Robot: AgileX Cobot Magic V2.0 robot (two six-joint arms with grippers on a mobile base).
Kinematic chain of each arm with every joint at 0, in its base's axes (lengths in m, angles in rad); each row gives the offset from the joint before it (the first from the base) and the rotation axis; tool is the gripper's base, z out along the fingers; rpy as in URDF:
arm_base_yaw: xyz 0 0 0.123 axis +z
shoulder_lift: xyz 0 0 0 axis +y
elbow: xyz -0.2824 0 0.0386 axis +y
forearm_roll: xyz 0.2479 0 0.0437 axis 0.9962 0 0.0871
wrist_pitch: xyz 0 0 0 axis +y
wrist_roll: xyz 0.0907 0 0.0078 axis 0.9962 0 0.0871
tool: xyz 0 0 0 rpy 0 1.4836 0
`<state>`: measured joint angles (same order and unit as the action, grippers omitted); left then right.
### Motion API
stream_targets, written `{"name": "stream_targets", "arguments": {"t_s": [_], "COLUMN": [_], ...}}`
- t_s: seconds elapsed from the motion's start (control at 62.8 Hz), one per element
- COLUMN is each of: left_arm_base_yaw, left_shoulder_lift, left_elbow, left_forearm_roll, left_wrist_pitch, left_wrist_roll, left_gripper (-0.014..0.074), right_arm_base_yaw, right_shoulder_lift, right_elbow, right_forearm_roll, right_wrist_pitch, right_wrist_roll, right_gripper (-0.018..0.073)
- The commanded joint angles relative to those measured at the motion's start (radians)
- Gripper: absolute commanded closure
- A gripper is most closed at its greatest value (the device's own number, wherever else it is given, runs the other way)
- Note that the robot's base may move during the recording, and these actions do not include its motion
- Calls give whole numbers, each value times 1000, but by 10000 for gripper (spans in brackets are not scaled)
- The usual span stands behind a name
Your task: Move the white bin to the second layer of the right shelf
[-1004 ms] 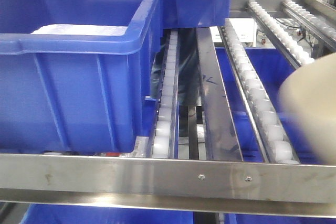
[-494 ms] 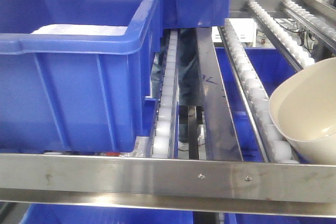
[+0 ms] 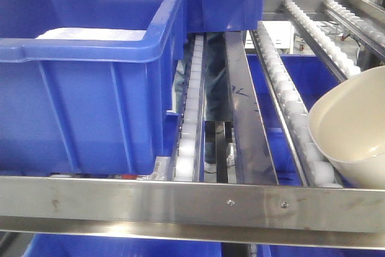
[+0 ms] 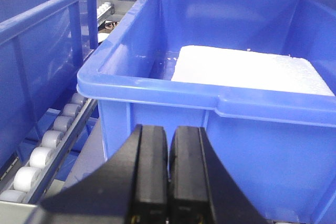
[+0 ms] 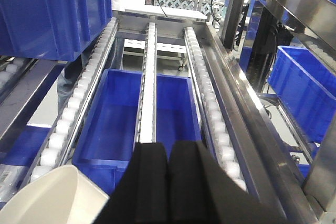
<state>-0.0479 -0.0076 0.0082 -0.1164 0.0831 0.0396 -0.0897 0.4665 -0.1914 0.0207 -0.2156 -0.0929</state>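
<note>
1. Far left: my left gripper (image 4: 168, 169) sat with its jaws pressed together and nothing between them, facing the wall of a blue crate (image 4: 220, 103) that held a white slab (image 4: 252, 69). It was well apart from the task's thing.
2. Centre: the front lip (image 3: 180, 206) of the right shelf second layer (image 3: 246, 124) ran across the front view, roller tracks sloping away behind it.
3. Right: the white bin (image 3: 352, 130) lay tilted on the right-hand roller track (image 3: 295, 106), its mouth turned left and up, its lower side just behind the lip.
4. Rightmost: my right gripper (image 5: 168, 174) was also closed and empty. In its wrist view the bin's rim (image 5: 50, 198) showed low and to the left, just beside the gripper.
5. Judgement: the right arm was the nearer one; any further nudge would go left and down from that gripper.
</note>
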Motion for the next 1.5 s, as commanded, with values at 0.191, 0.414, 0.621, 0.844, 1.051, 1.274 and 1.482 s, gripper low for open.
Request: {"name": "stream_targets", "arguments": {"t_s": [0.191,0.414,0.621,0.844,1.051,1.274,1.482], "left_arm_base_yaw": [-7,-7,-7,-7,-7,-7,-7], "left_shoulder_lift": [-18,-18,-18,-18,-18,-18,-18], "left_elbow": [28,28,28,28,28,28,28], "left_forearm_roll": [-1,-1,-1,-1,-1,-1,-1], "left_wrist_pitch": [-83,-83,-83,-83,-83,-83,-83], "left_wrist_roll": [-5,-5,-5,-5,-5,-5,-5], "left_gripper": [512,512,512,512,512,512,512], "right_arm_base_yaw": [28,68,70,107,129,129,129], "right_shoulder_lift": [-48,-326,-450,-495,-495,-495,-495], "right_elbow": [24,144,222,223,223,223,223], "right_forearm_roll": [-41,-107,-128,-48,49,49,49], "right_wrist_pitch": [-58,-12,99,259,240,216,216], "right_wrist_roll": [-10,66,345,316,53,52,52], "right_gripper": [504,504,504,504,504,504,504]}}
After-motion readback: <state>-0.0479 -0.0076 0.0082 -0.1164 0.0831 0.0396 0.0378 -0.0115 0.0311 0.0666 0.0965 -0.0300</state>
